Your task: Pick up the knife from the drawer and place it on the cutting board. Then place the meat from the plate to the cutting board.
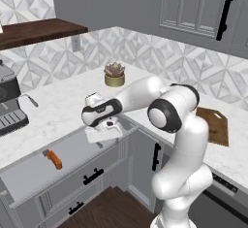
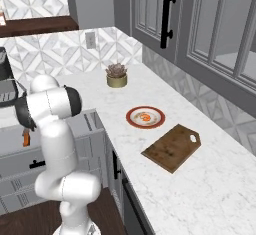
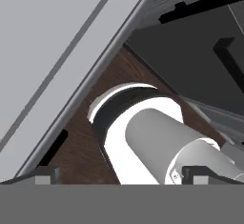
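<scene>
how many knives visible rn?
1: the knife lies in the open drawer, left of the hand. Others may be hidden by the arm.

This is a home kitchen: a white marble-look counter (image 2: 200, 189) runs along two walls and turns a corner, backed by grey-and-white geometric tile, with grey panelled wall cabinets (image 1: 193, 6) on long black handles above and grey drawers (image 1: 72, 183) with black bar pulls below. On the counter stand a coffee machine (image 1: 9, 103) at the left edge, a small potted succulent (image 1: 114, 74) near the back corner, a red-rimmed plate (image 2: 145, 117) and a dark wooden cutting board (image 2: 172, 147). A wall socket (image 2: 90, 40) sits in the tiling, and the floor is dark wood.
</scene>
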